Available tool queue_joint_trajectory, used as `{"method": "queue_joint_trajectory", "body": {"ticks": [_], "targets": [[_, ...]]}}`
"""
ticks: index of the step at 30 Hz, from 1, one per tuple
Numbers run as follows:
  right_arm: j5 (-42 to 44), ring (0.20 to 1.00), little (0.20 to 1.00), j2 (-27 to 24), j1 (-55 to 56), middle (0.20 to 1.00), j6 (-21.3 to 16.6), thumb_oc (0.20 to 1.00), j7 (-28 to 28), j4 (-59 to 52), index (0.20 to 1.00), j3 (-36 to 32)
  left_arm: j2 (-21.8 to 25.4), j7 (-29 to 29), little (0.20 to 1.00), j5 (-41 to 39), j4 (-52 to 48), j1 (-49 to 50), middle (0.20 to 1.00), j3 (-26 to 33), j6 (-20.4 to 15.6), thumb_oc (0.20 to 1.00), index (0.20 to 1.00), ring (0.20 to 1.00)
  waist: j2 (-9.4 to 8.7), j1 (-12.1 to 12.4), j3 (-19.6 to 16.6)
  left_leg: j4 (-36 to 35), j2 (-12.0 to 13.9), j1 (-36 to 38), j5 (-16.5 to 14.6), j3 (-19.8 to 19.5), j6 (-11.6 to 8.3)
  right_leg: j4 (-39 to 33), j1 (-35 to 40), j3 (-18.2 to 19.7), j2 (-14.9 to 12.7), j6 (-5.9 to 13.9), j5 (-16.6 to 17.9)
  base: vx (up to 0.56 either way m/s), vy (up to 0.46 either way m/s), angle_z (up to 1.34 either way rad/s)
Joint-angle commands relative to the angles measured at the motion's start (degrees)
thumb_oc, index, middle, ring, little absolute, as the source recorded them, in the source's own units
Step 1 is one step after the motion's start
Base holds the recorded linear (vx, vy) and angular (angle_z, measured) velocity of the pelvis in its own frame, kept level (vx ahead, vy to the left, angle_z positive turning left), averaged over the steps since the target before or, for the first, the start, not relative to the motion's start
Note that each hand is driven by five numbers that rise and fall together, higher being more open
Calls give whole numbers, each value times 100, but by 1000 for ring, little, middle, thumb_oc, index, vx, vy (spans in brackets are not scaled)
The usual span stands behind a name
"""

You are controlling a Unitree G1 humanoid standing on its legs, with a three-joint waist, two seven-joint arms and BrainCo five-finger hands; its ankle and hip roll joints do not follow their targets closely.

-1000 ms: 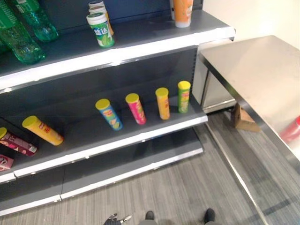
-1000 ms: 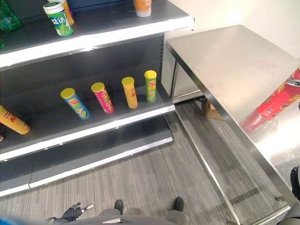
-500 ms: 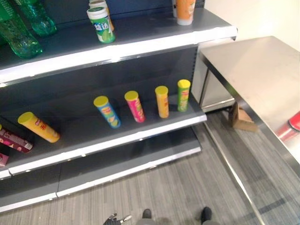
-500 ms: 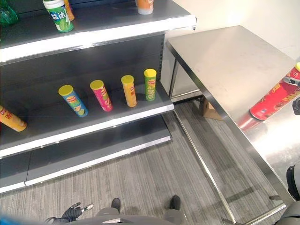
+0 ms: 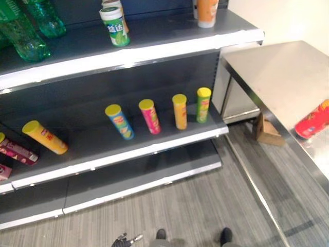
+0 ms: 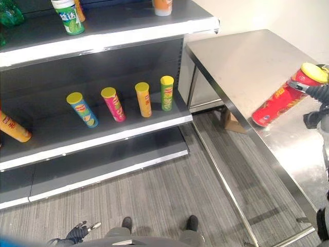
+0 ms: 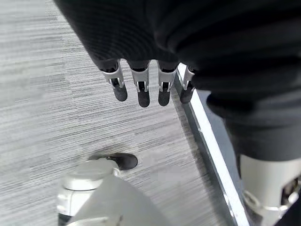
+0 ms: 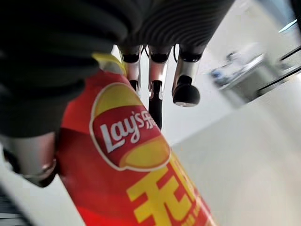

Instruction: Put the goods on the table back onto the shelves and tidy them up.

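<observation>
With the right hand (image 6: 314, 92) curled round the red can (image 6: 280, 95), tilted over the bench (image 6: 247, 62), carry it level to the middle shelf (image 6: 128, 131) beside the green can (image 6: 166, 93); left hand (image 7: 150, 87) hangs relaxed.

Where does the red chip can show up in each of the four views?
Left eye view: red chip can at the right edge, tilted over the steel table.
Right eye view: upper right, yellow lid up, right hand at its top end.
Left wrist view: not in it.
Right wrist view: fills the lower middle.
Shared landmark: the steel table's front edge.
</observation>
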Motion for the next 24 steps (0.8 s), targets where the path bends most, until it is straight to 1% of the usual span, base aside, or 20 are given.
{"method": "queue_joint_trajectory", "body": {"ticks": [1,2,6,7,8,9,11,12,13,15,17,18,19,20,21,23,24], "targets": [[-131,200,200,57,3,200,-554,200,-374,-865,200,-550,279,111,1000,-190,65,-145,1000,16,-58,1000,1000,1000,-334,16,9,-235,-218,-118,306,109,-132,161,714,-184,644,-333,-1499,-62,-68,9],[-239,200,200,149,209,200,-593,200,-419,-1195,200,-768,284,97,1000,-203,21,-135,1000,44,-51,1000,1000,1000,-346,57,21,-227,-182,-149,351,74,-181,147,727,-223,681,-356,-1520,-94,-91,12],[-404,200,200,438,464,200,-716,200,-494,-2028,200,-1091,287,112,1000,-198,-24,-223,1000,102,-31,1000,1000,1000,-380,148,152,-69,-107,-494,493,-93,-282,140,683,-412,740,-437,-1568,-127,-65,18],[-410,200,200,474,501,200,-750,200,-504,-2167,200,-1148,273,123,1000,-207,-37,-253,1000,108,-33,1000,1000,1000,-398,174,217,62,-99,-642,513,-46,-285,148,674,-494,708,-442,-1567,-148,-23,50],[-455,200,200,528,577,200,-759,200,-524,-2345,200,-1222,262,125,1000,-210,-88,-272,1000,100,-31,1000,1000,1000,-417,170,278,263,-56,-773,466,47,-278,182,669,-614,661,-448,-1594,-146,27,63],[-501,200,200,562,613,200,-754,200,-556,-2463,200,-1257,251,125,1000,-209,-107,-294,1000,98,-28,1000,1000,1000,-425,149,296,377,-4,-856,478,190,-246,203,627,-715,614,-437,-1558,-89,29,74],[-502,200,200,565,620,200,-751,200,-555,-2468,200,-1264,253,125,1000,-209,-107,-294,1000,96,-27,1000,1000,1000,-426,146,289,388,-5,-871,473,184,-246,205,620,-720,614,-437,-1558,-43,57,63],[-605,200,200,621,696,200,-729,200,-518,-2667,200,-1286,224,133,1000,-195,-110,-283,1000,150,-29,1000,1000,1000,-421,119,297,448,203,-777,421,408,-220,282,555,-840,520,-421,-1505,-56,253,66],[-694,200,200,633,723,200,-731,200,-499,-2824,200,-1306,205,182,1000,-146,-54,-301,1000,182,-42,1000,1000,1000,-399,60,297,390,547,-586,446,467,-317,336,527,-932,387,-355,-1473,-64,314,52],[-722,200,200,632,800,200,-718,200,-485,-2910,200,-1347,199,197,1000,-146,-36,-317,1000,187,-53,1000,1000,1000,-358,-18,253,301,846,-510,618,524,-383,367,487,-1034,260,-290,-1440,-2,296,37],[-786,200,200,644,920,200,-707,200,-488,-3031,200,-1412,202,246,1000,-85,-21,-363,1000,172,-80,1000,1000,1000,-262,-136,200,133,1193,-446,931,655,-523,395,502,-1175,119,-186,-1420,49,343,41],[-796,200,200,645,967,200,-696,200,-474,-3081,200,-1414,223,249,1000,-56,-34,-360,1000,145,-83,1000,1000,1000,-212,-157,183,105,1289,-367,1017,712,-593,418,531,-1196,62,-144,-1419,99,403,63],[-846,200,200,678,1014,200,-694,200,-428,-3185,200,-1399,229,225,1000,-15,-40,-350,1000,141,-84,1000,1000,1000,-146,-146,136,92,1268,-314,968,599,-624,433,562,-1182,11,-69,-1384,74,279,60],[-848,200,200,680,1028,200,-688,200,-426,-3197,200,-1415,229,225,1000,-14,-41,-353,1000,135,-84,1000,1000,1000,-146,-153,120,93,1257,-351,987,582,-612,428,541,-1196,4,-66,-1359,140,410,37],[-930,200,200,744,1190,200,-643,200,-387,-3297,200,-1562,225,207,1000,50,-62,-332,1000,125,-74,1000,1000,1000,-87,-182,6,57,1148,-271,742,524,-644,452,612,-1193,-165,17,-1289,132,356,25],[-936,200,200,867,1252,200,-629,200,-388,-3393,200,-1645,237,210,1000,148,-4,-371,1000,58,-81,1000,1000,1000,-103,-201,-56,159,950,-291,395,534,-559,511,658,-1193,-450,127,-1193,132,473,18],[-975,200,200,924,1308,200,-614,200,-351,-3447,200,-1698,257,193,1000,231,38,-426,1000,1,-85,1000,1000,1000,-134,-211,-62,263,762,-319,210,562,-485,624,642,-1211,-690,210,-1081,65,483,9]]}}
